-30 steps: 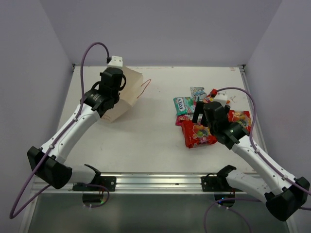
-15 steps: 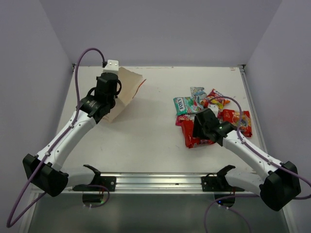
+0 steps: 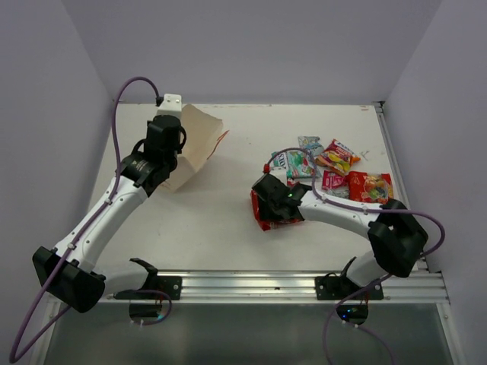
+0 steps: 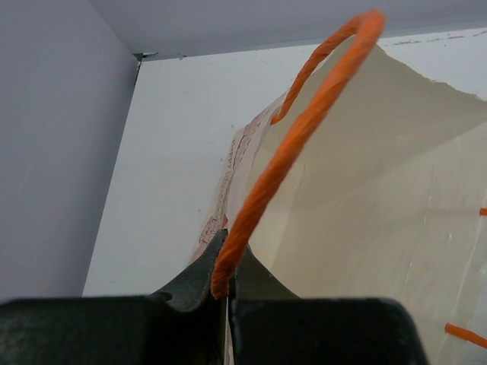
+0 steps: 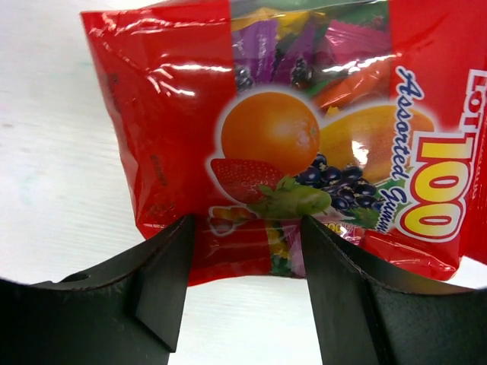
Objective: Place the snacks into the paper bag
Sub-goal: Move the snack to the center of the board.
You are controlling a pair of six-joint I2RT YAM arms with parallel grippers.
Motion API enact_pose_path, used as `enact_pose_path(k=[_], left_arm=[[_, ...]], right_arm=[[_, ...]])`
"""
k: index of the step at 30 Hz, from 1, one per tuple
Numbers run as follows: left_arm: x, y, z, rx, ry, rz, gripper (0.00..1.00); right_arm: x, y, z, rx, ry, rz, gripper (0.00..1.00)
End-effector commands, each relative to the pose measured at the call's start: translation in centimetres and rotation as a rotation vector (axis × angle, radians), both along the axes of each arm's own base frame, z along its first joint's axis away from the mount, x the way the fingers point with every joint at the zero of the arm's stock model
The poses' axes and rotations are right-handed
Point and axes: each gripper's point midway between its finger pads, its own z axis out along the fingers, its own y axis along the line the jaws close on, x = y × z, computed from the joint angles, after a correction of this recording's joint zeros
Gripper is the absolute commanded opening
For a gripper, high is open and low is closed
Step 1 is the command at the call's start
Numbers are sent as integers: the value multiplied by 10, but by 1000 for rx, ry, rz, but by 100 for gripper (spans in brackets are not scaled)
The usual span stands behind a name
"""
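the left gripper [image 4: 228, 262] is pressed together on the orange cord handle [image 4: 304, 129] of the paper bag [image 3: 196, 144], and the cord rises in a loop out of its fingertips. the bag leans tilted on the table [image 3: 221, 190], its cream inside turned toward the left wrist camera. right of the bag and apart from it, the right gripper [image 5: 245, 228] pinches the lower edge of a red packet [image 5: 266, 129] printed with fruit. the foil sits between the two fingers [image 5: 163, 281]; it looks gripped rather than merely straddled, though the wrist view is tight. farther from the bag lie the other snacks in a loose cluster: a teal-white fox's packet [image 3: 288, 162], a light blue packet [image 3: 308, 143], a multicoloured packet [image 3: 337, 156], a magenta packet [image 3: 333, 182], and farthest from the bag a second red packet [image 3: 370, 186].
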Motion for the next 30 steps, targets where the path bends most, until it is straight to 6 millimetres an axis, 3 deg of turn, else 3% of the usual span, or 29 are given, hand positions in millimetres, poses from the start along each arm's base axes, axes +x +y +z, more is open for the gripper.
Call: enact_pose_path(k=[1, 3, 7, 12, 16, 23, 30], left_arm=[[3, 3, 14, -40, -69, 19, 0], [3, 5, 14, -41, -73, 23, 0], [2, 6, 15, -38, -80, 27, 0], [1, 9, 17, -37, -88, 35, 0], [0, 8, 19, -44, -91, 26, 0], [1, 8, 18, -45, -89, 23, 0], [2, 8, 17, -45, -87, 25, 0]], right_arm=[[16, 63, 11, 147, -41, 24, 61], [19, 76, 7, 154, -31, 38, 61], [30, 106, 28, 241, -57, 56, 63], [32, 111, 60, 276, -94, 105, 70], [38, 86, 84, 251, -114, 134, 77], [52, 28, 99, 277, -111, 100, 98], [66, -9, 94, 347, -60, 61, 99]])
